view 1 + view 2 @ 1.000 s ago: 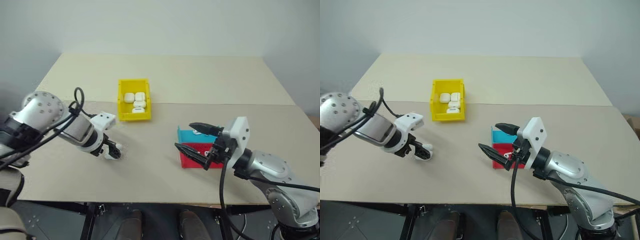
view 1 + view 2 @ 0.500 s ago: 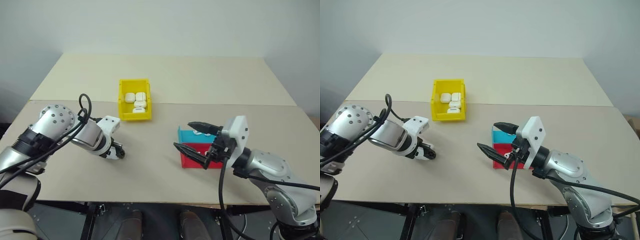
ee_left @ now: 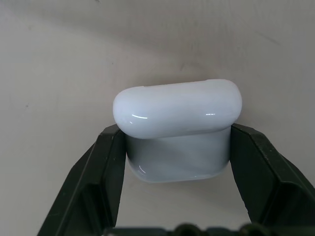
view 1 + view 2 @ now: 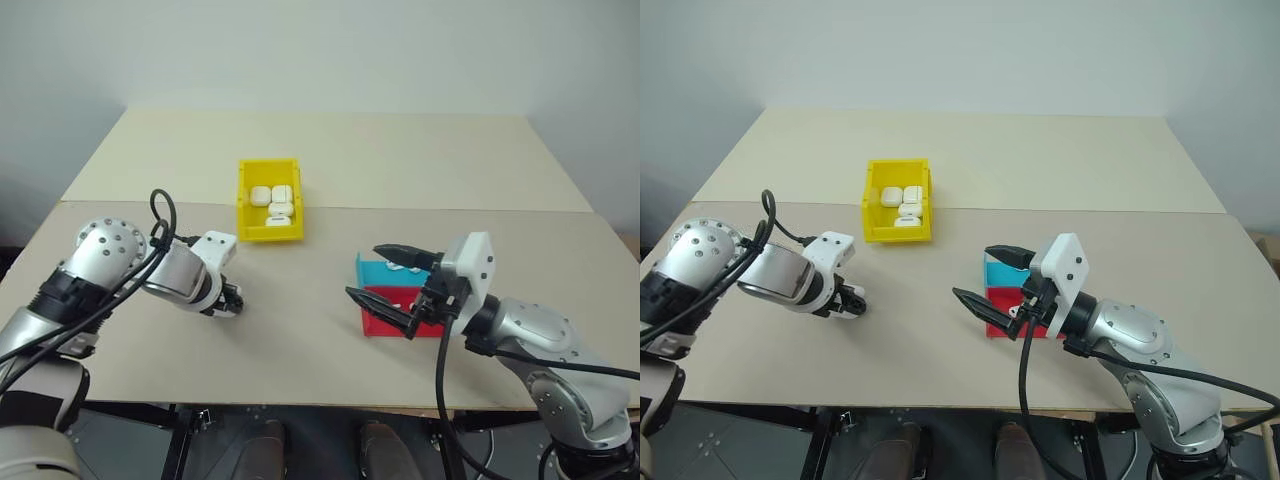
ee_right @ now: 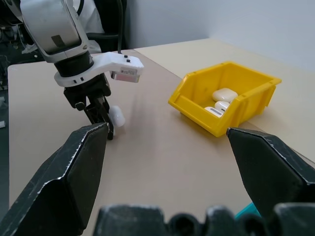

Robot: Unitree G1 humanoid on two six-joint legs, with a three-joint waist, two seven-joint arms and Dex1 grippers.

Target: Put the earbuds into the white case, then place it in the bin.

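- The left pincer [image 3: 177, 196] is closed on the white case [image 3: 178, 129], one dark finger [image 3: 101, 182] pressed against each side of its lower body; the rounded lid is shut and sits proud of the fingers.
- In the head views the left pincer [image 4: 228, 300] points steeply down at the counter [image 4: 300, 350], so the white case sits at the surface near the front left part of the counter, well apart from the bin [image 4: 268, 199].
- The right pincer [image 4: 390, 282] is spread wide with nothing between its fingers, held level above the counter, just in front of the blue tray [image 4: 378, 272] and the red tray [image 4: 385, 312].
- The bin stands farther back, between the two arms, and holds several other white cases [image 4: 272, 202] lying together on its floor.
- In the right wrist view the bin [image 5: 224, 101] and the left pincer [image 5: 101, 115] with the case at its tip appear between the two spread black fingers.
- A small label [image 5: 123, 74] sits on the white housing above the left pincer; its writing is too small to read. The white case carries no visible marking.
- The counter is pale beige with a seam [image 4: 450, 209] running across it under the bin, and a plain light wall [image 4: 320, 50] stands behind it.
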